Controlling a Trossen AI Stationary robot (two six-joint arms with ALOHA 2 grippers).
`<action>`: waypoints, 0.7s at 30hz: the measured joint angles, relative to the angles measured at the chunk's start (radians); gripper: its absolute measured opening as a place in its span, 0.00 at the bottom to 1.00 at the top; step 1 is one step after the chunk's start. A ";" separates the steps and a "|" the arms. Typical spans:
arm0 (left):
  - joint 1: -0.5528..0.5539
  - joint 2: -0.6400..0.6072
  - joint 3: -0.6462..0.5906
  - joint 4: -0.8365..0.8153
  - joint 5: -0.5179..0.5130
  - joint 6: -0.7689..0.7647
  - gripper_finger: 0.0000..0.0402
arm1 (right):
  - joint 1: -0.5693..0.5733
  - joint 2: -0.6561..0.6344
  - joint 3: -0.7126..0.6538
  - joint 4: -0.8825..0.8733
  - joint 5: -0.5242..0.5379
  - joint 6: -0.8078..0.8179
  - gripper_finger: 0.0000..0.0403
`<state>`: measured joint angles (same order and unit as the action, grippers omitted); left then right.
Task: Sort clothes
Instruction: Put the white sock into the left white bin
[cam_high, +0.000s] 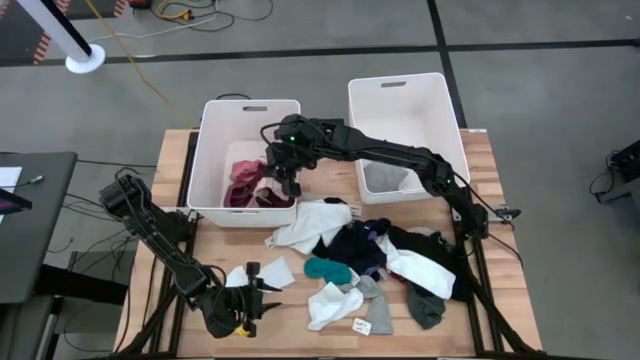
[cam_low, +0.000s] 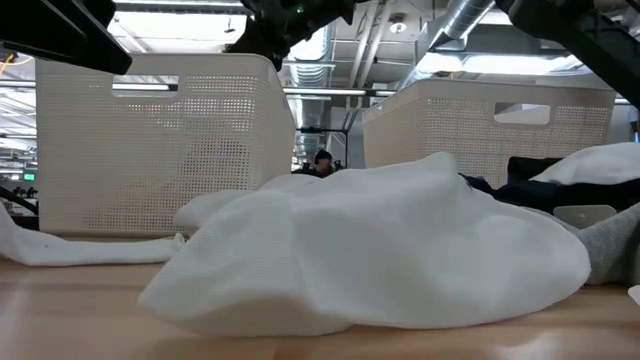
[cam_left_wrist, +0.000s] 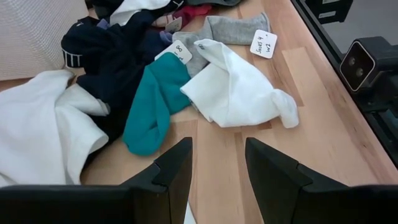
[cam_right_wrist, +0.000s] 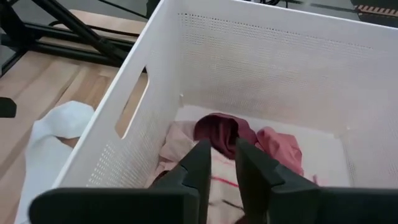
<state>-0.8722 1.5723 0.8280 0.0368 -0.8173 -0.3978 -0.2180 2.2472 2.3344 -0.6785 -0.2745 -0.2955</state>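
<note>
Wooden table | high: right gripper over left bin, clothes pile beside bin | left wrist: left gripper parted, empty, near teal sock | right wrist: jaws slightly apart above maroon garments | step: drop-off; next: fetch from pile.

Mixed clothes heaped lower centre of table; pink and maroon pieces in left bin, possibly three.

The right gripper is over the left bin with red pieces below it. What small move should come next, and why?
Probably lift the right gripper clear of the left bin: its fingers stand slightly apart with nothing between them, the maroon garment lies in the bin, and the pile on the table awaits sorting.
</note>
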 joint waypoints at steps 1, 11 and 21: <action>0.000 0.000 0.000 0.000 0.000 -0.001 0.36 | 0.000 0.000 0.000 -0.001 0.000 0.000 0.23; 0.000 0.000 0.000 0.000 -0.002 0.000 0.36 | 0.001 0.000 0.000 -0.004 0.000 0.007 0.34; 0.000 0.000 0.000 0.006 -0.002 0.035 0.36 | 0.025 -0.043 0.020 -0.091 0.003 0.001 0.41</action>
<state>-0.8722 1.5723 0.8284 0.0425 -0.8196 -0.3628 -0.1934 2.2044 2.3547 -0.7697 -0.2719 -0.2949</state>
